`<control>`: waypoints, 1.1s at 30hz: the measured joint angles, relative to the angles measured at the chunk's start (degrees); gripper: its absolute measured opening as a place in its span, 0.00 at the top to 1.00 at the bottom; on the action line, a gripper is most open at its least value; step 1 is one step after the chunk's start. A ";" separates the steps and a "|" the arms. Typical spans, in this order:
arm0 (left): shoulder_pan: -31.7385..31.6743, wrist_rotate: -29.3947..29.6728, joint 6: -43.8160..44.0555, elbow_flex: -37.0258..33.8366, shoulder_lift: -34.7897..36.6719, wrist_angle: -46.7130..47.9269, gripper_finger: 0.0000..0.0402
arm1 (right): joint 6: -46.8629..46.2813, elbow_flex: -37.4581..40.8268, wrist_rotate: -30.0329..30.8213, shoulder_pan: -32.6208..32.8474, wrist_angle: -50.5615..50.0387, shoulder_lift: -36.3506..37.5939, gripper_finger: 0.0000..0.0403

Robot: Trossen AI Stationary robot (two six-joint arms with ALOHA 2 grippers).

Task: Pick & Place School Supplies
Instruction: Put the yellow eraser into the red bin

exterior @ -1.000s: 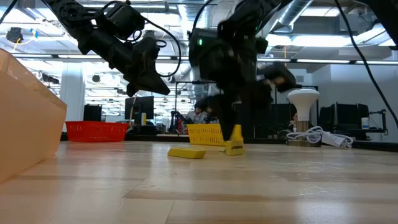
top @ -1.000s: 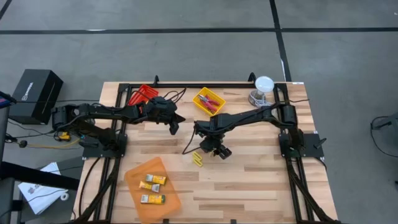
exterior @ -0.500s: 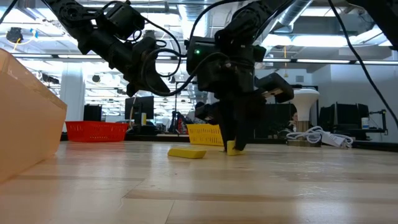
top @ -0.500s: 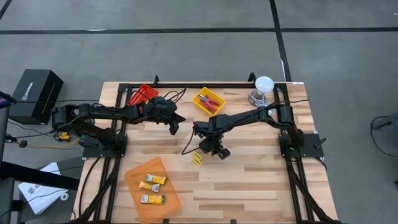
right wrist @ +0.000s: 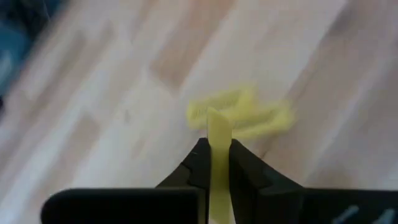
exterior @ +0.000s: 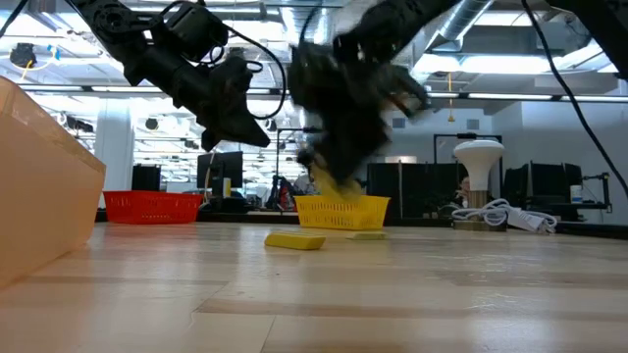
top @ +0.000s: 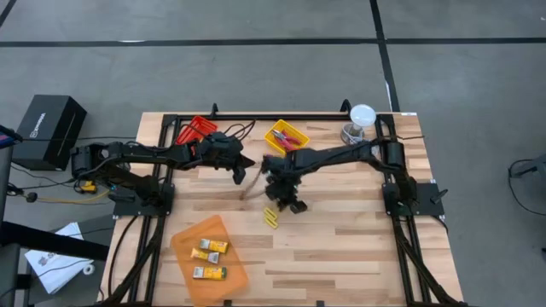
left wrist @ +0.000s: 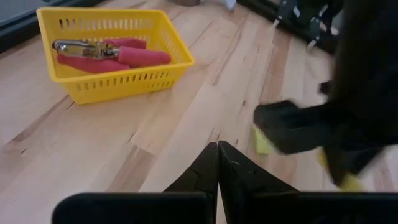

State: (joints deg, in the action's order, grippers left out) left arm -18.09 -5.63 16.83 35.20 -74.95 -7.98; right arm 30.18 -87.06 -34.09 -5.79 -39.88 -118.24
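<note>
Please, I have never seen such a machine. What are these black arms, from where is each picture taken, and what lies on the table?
These are two robot arms at a wooden table, each ending in a two-finger pincer. One picture looks down from above, one looks level across the table, and two come from cameras on the wrists.

The right pincer is shut on a thin yellow stick; more yellow sticks lie on the wood below it. The left pincer is shut, holds nothing and hangs above the table.

A yellow tray holds red-handled tools, an orange tray holds yellow-and-white packs, and a red tray stands at the back.
</note>
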 joint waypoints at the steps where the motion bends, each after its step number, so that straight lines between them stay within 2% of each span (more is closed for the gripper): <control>1: 0.00 0.01 0.40 -0.01 0.01 -0.60 1.00 | -1.67 -1.14 -0.58 -0.36 0.23 1.19 0.95; 7: -0.08 -0.06 4.75 -0.05 0.01 -6.92 1.00 | -12.80 -7.60 -2.13 -3.77 9.44 7.28 0.95; 13: -2.80 -0.35 8.24 0.26 1.07 -17.78 1.00 | -20.36 -8.49 0.02 -7.98 8.83 10.82 0.95; 16: -4.90 -1.27 8.84 0.55 3.78 -17.91 1.00 | -22.81 -8.45 0.66 -9.52 8.38 11.48 0.95; 20: -8.80 -8.08 7.66 0.63 8.70 -17.40 1.00 | -23.23 -8.42 1.17 -10.25 5.84 11.48 0.95; 24: -12.00 -14.10 7.98 0.63 13.14 -15.30 1.00 | -23.84 -8.40 1.70 -10.80 7.54 11.48 0.95; 28: -12.33 -15.45 7.75 0.61 16.20 -10.97 1.00 | -28.11 -8.40 2.03 -11.93 13.45 11.48 0.95; 33: -12.66 -15.88 10.22 0.59 18.32 -10.95 1.00 | -34.65 -8.41 1.93 -13.26 21.98 11.48 0.95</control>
State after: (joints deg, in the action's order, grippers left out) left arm -30.74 -21.51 27.05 35.79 -56.63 -18.93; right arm -4.47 -95.46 -32.17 -19.05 -17.90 -106.76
